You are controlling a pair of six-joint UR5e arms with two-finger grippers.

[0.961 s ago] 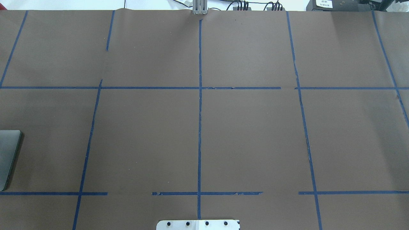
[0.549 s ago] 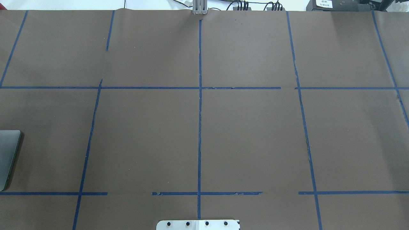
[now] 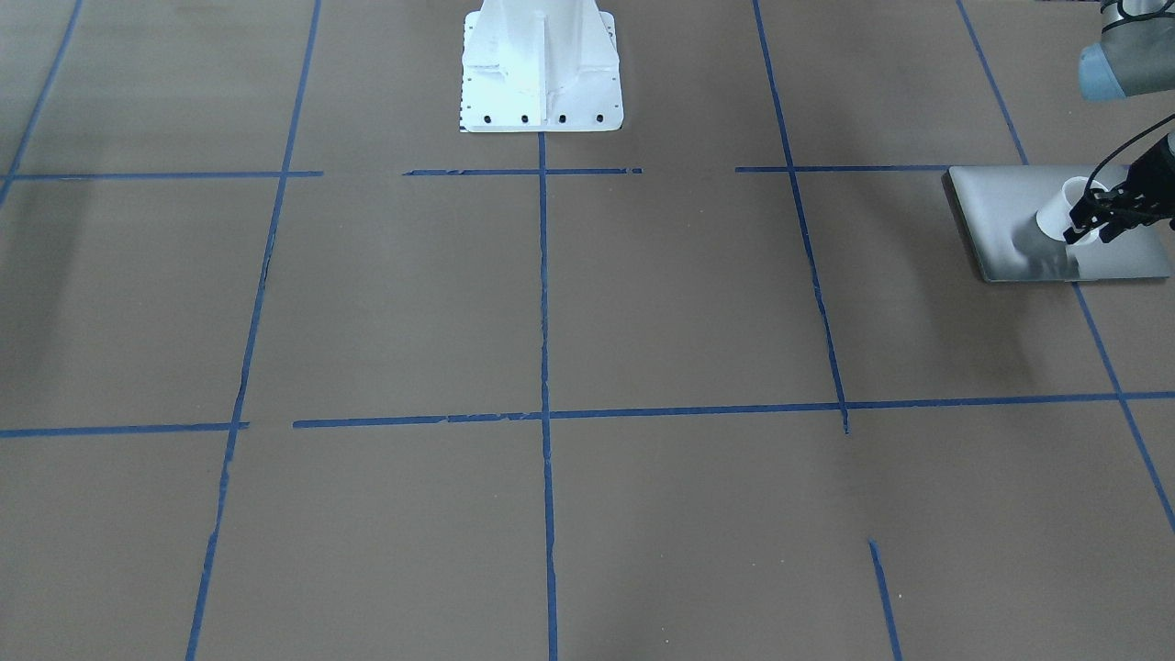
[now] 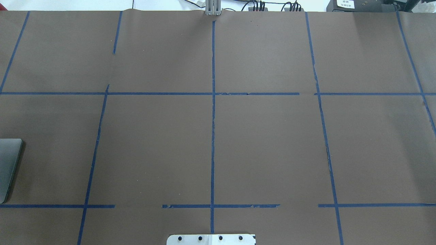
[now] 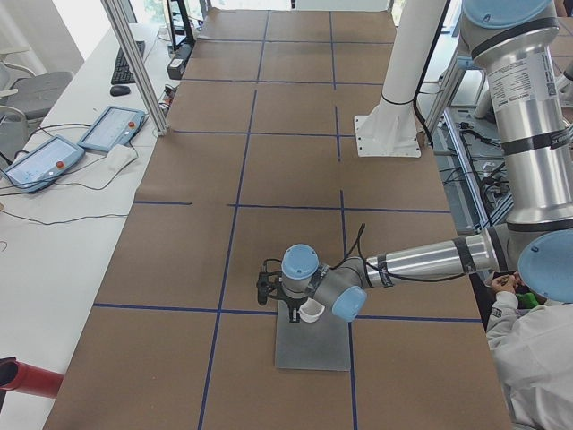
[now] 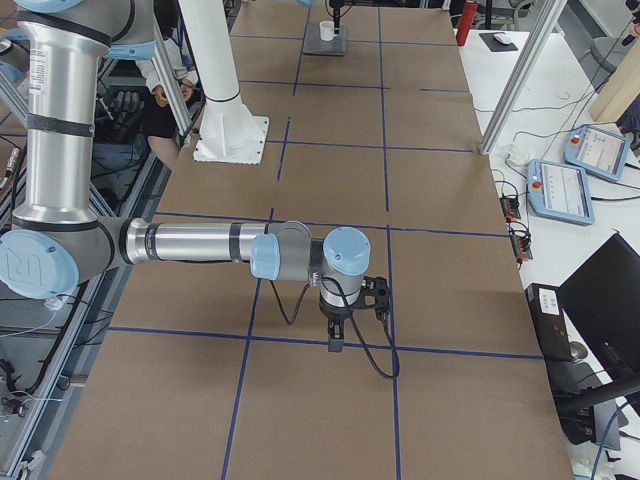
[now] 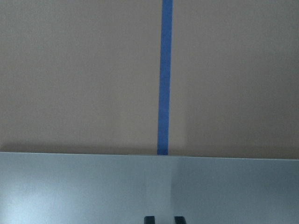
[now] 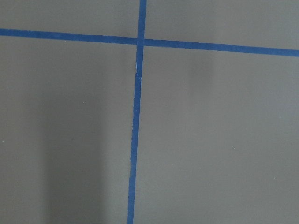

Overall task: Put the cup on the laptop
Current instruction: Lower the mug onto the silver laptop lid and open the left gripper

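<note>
The silver-grey laptop [image 3: 1001,211] lies flat at the table's left end; only its edge shows in the overhead view [image 4: 8,166]. The small white cup [image 3: 1057,211] is over the laptop's lid, and I cannot tell if it touches it. My left gripper [image 3: 1092,220] is opening at the cup's side. In the left wrist view the fingertips [image 7: 149,219] stand a little apart over the lid, and the cup is hidden. In the exterior left view the cup [image 5: 312,311] is beside the gripper [image 5: 292,313], over the laptop [image 5: 313,345]. My right gripper [image 6: 335,345] hangs over bare table; open or shut, I cannot tell.
The table is covered in brown paper with a blue tape grid [image 4: 213,136]. The white robot base [image 3: 542,73] stands at the near middle edge. Teach pendants [image 5: 112,130] lie on the side bench. A person [image 5: 537,358] sits beside the left arm.
</note>
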